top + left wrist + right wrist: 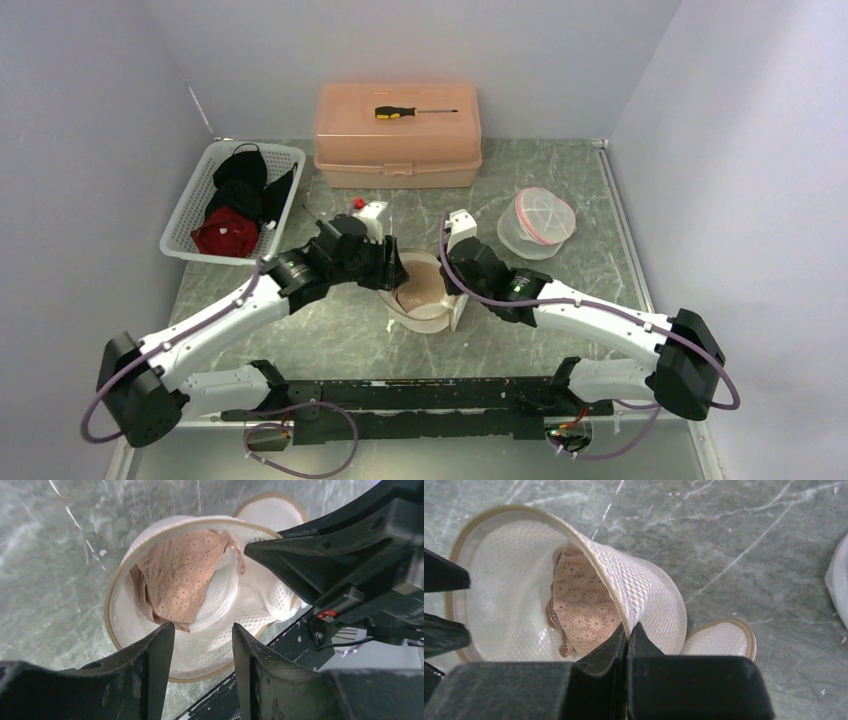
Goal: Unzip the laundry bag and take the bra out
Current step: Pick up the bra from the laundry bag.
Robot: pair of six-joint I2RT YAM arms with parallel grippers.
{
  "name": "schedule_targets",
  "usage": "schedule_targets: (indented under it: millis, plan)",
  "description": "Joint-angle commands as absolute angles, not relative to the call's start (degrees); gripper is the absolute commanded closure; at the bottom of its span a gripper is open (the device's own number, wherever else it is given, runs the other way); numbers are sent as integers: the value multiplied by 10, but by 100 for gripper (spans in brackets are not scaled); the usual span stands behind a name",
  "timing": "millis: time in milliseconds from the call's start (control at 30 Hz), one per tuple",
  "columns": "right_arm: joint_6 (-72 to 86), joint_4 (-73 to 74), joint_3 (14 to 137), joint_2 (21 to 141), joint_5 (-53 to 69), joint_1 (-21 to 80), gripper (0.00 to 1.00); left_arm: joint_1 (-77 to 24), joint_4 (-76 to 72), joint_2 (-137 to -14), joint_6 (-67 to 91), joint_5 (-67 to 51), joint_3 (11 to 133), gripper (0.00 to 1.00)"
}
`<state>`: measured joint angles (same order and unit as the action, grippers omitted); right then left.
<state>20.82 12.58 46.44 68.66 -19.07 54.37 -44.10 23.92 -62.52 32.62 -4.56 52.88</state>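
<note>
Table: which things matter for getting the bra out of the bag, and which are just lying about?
In the job: bag, bra, left end effector (open), right end effector (pinching the bag's rim).
Lying about: toolbox, screwdriver on it, basket of clothes, round container.

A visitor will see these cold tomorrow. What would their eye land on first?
The open white mesh laundry bag at the table's centre, with a beige lace bra lying inside. The right gripper pinches the bag's rim, while the left gripper hangs open over the bra. Behind them, a peach toolbox carries a screwdriver on its lid.
</note>
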Motion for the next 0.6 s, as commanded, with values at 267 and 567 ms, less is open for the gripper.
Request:
schedule_targets:
  millis: [267, 567]
  plan:
    - [241, 72, 409, 658, -198, 546, 100, -475, 185, -760, 334, 10, 554, 46]
    - [233, 61, 402, 635, -176, 546, 100, -477, 220, -816, 345, 114, 581, 39]
